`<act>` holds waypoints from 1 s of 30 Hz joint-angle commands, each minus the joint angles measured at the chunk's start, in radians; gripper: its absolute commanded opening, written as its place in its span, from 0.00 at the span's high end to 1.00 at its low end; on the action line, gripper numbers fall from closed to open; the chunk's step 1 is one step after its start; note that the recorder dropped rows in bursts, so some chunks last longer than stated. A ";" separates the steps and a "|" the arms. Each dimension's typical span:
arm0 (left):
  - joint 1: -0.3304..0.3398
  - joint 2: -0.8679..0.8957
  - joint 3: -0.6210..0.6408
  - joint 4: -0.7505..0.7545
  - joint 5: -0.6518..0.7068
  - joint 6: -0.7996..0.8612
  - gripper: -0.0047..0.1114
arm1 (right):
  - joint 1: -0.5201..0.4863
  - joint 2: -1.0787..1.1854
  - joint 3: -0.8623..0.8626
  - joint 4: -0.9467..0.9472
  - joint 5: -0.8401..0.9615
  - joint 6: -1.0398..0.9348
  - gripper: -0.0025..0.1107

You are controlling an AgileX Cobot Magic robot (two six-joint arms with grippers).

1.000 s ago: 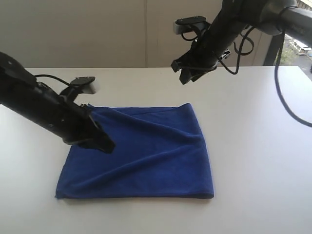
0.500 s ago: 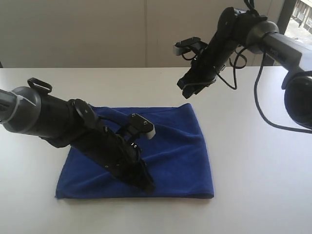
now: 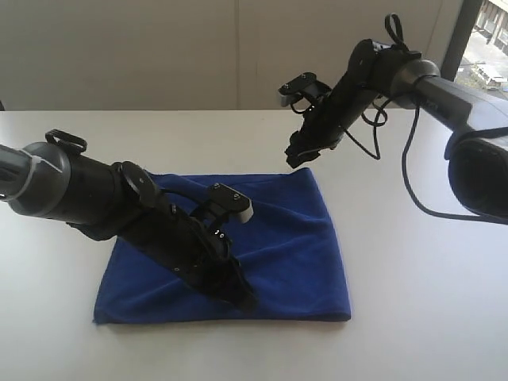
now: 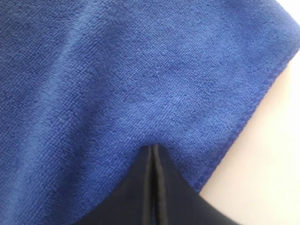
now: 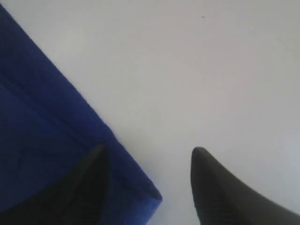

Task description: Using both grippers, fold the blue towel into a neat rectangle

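The blue towel (image 3: 294, 238) lies flat on the white table (image 3: 413, 278) as a broad rectangle with soft creases. My left arm stretches across it, and my left gripper (image 3: 248, 300) rests near the front hem. In the left wrist view this gripper (image 4: 153, 148) is shut, its tips pressed together on top of the towel (image 4: 117, 70) with no cloth between them. My right gripper (image 3: 295, 157) hovers just above the towel's far right corner. The right wrist view shows the right gripper (image 5: 149, 157) open, one finger over the towel (image 5: 37, 117), the other over bare table.
A pale wall runs behind the table, with a window (image 3: 492, 32) at the upper right. The right arm's black cables (image 3: 373, 119) loop in the air over the far right of the table. Bare tabletop surrounds the towel on all sides.
My left arm has swept from the towel's left edge across it to the front hem. My right gripper has come down toward the far right corner and opened wider.
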 commanded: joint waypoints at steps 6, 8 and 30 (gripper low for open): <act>-0.006 0.036 0.012 0.018 0.041 -0.005 0.96 | -0.001 0.015 -0.005 0.008 -0.042 -0.031 0.55; -0.006 0.036 0.012 0.016 0.041 -0.005 0.96 | -0.001 0.019 -0.005 -0.013 -0.040 -0.031 0.56; -0.006 0.036 0.012 0.164 0.297 -0.089 0.96 | -0.074 -0.096 -0.005 0.010 0.197 -0.060 0.56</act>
